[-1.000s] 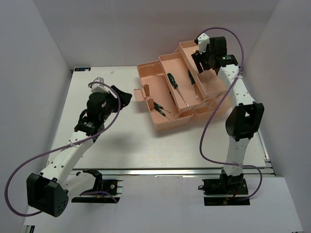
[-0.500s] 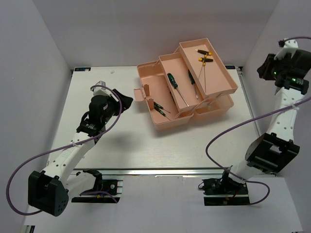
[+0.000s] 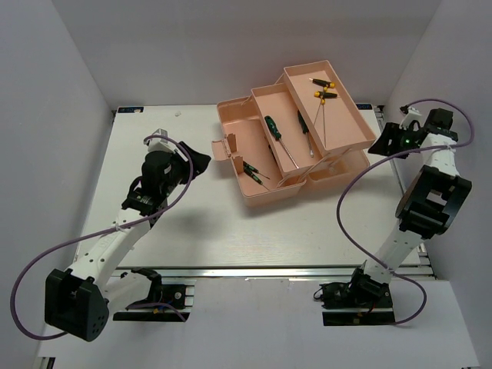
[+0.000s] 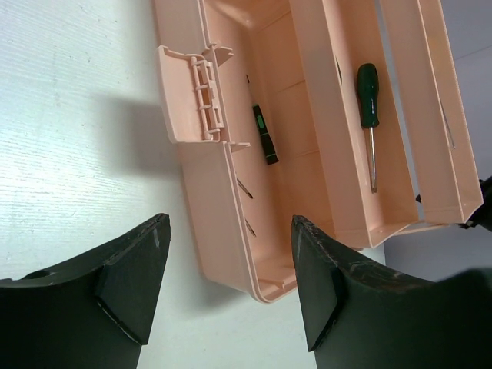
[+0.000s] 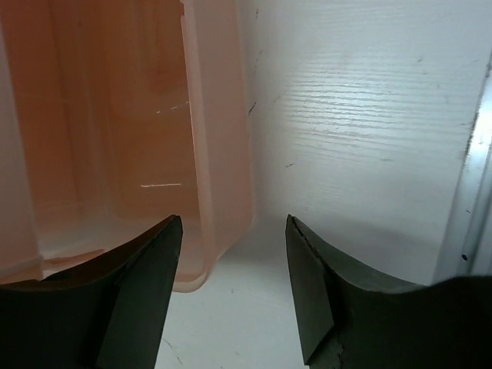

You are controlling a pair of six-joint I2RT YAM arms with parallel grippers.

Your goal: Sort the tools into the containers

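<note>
The salmon-pink toolbox point(image 3: 261, 188) stands open at the back middle of the table. Its top tray point(image 3: 355, 115) holds yellow-black screwdrivers with thin shafts point(image 3: 323, 123). Its middle tray point(image 3: 260, 96) holds a green-handled screwdriver point(image 3: 273, 127) and a black-handled one point(image 3: 303, 123). Small screwdrivers point(image 3: 254, 171) lie in the base. My left gripper point(image 3: 201, 160) is open and empty, left of the box. In the left wrist view point(image 4: 231, 269) it faces the box's near wall point(image 4: 215, 207). My right gripper point(image 3: 382, 144) is open and empty by the box's right corner point(image 5: 223, 154).
White walls close in the table on the left, back and right. A metal rail point(image 5: 473, 192) runs along the table's right edge, close to my right gripper. The box's latch point(image 4: 196, 100) sticks out toward my left gripper. Bare white table point(image 3: 192, 223) lies in front of the box.
My right arm left the top tray, swung out to the right, then came down beside the box's right corner. The yellow-black screwdrivers now lie in the top tray. My left arm barely moved.
</note>
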